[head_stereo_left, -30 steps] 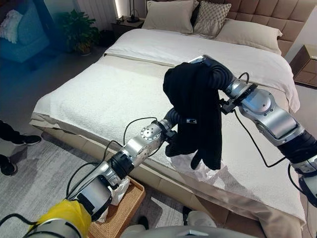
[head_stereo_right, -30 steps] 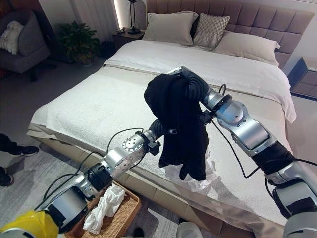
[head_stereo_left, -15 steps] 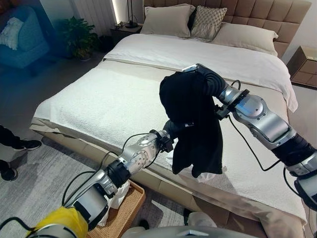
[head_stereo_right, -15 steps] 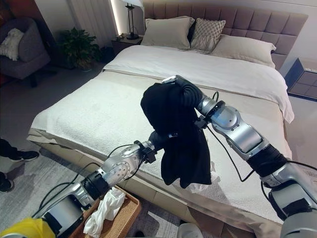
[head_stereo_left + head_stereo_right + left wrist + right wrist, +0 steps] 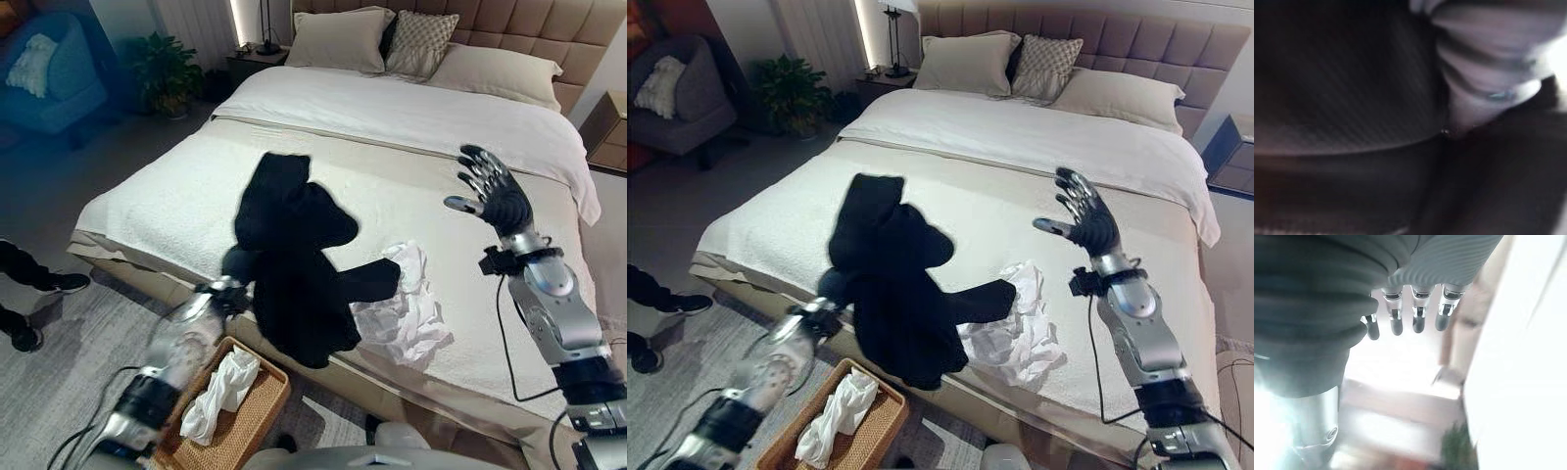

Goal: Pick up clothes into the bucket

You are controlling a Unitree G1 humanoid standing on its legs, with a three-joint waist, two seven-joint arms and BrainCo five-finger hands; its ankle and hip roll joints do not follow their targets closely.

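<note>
black garment [image 5: 294,264]: draped over bed [image 5: 176,196] edge, above basket [image 5: 263,401] — left hand gripping it
right hand [image 5: 498,196]: fingers spread, raised, empty
white cloth [image 5: 404,313]: beside garment
room: pillows [image 5: 343,39], plant [image 5: 167,64]

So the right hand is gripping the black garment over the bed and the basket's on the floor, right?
Not quite. The right hand is open and raised, holding nothing, as the left eye view shows. The black garment hangs by the left arm; the basket is on the floor.
</note>
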